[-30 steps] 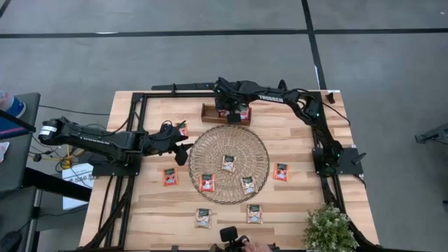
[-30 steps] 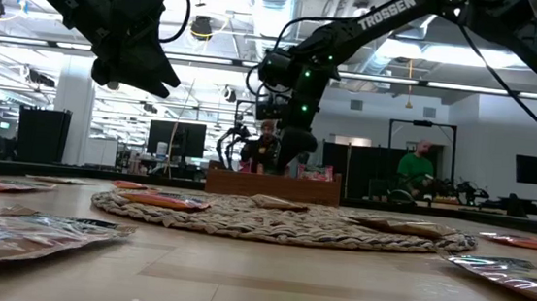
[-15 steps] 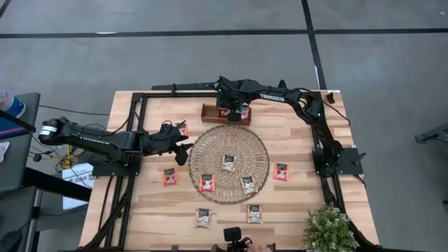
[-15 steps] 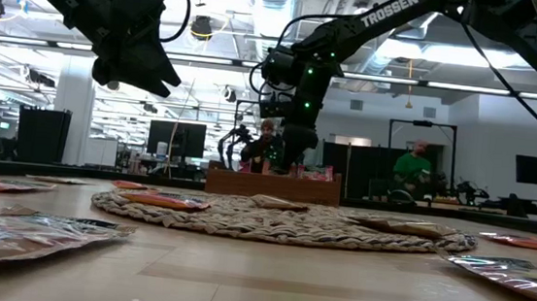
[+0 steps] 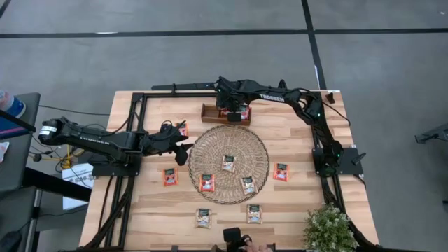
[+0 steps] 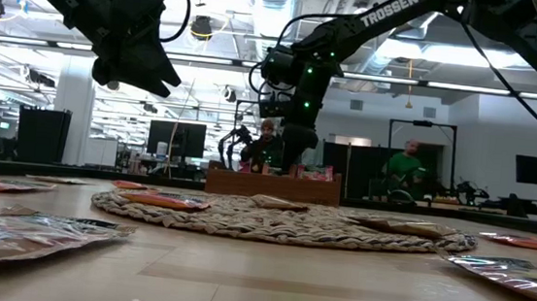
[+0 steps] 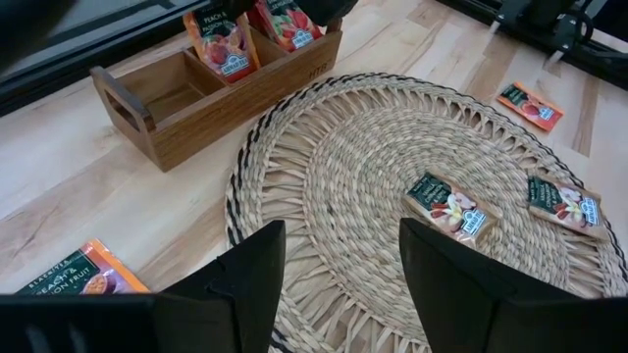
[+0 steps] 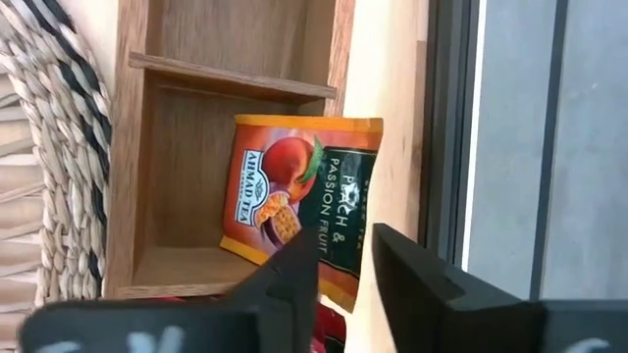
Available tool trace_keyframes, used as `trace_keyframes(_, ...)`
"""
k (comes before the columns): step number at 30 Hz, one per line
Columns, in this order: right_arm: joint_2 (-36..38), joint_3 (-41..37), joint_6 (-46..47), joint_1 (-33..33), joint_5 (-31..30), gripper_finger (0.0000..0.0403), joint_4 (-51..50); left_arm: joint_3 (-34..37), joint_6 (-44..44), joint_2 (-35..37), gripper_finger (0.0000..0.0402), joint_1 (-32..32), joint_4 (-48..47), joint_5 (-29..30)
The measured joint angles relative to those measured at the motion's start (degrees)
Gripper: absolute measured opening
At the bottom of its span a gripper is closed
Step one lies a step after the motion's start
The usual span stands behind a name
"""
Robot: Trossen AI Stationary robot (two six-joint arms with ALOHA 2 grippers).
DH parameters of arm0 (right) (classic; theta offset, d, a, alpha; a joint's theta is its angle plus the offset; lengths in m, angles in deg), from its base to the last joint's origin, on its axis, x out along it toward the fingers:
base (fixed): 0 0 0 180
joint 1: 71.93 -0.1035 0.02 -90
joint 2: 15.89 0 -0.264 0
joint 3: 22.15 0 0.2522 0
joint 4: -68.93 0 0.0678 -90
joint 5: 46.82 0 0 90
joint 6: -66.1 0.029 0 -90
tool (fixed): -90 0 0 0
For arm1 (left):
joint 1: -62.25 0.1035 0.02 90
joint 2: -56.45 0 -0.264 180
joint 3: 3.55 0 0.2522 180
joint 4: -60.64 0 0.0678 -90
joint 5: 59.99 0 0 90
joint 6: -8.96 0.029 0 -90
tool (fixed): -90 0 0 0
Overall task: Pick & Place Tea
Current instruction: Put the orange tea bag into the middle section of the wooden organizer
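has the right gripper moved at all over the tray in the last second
Barely. In the low view the right gripper has kept about the same place against the wooden tray, above its middle. The left gripper waits by the mat.

From above, the right arm covers part of the wooden tray [image 5: 225, 114]; I cannot read its compartments there. The right pincer [image 8: 341, 257] hides the lower corner of the peach sachet [image 8: 300, 201]. Wrist view cuts off one orange sachet [image 7: 83, 278].
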Motion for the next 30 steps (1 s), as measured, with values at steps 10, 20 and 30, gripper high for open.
trace_keyframes(10, 0.06, 10.42, 0.41, -0.28, -0.48, 0.0164, -6.55, 0.00, 0.00, 0.00, 0.0193, 0.00, 0.00, 0.00)
trace_keyframes(20, 4.19, 17.20, 12.20, -1.15, 18.69, 0.0156, -42.97, 0.00, 0.00, 0.00, 0.0193, 0.00, 0.00, -1.75)
trace_keyframes(30, 25.94, -10.70, 18.41, -4.88, 22.49, 0.0113, -41.34, 0.00, -0.52, 0.02, 0.0193, -0.01, -0.09, -6.19)
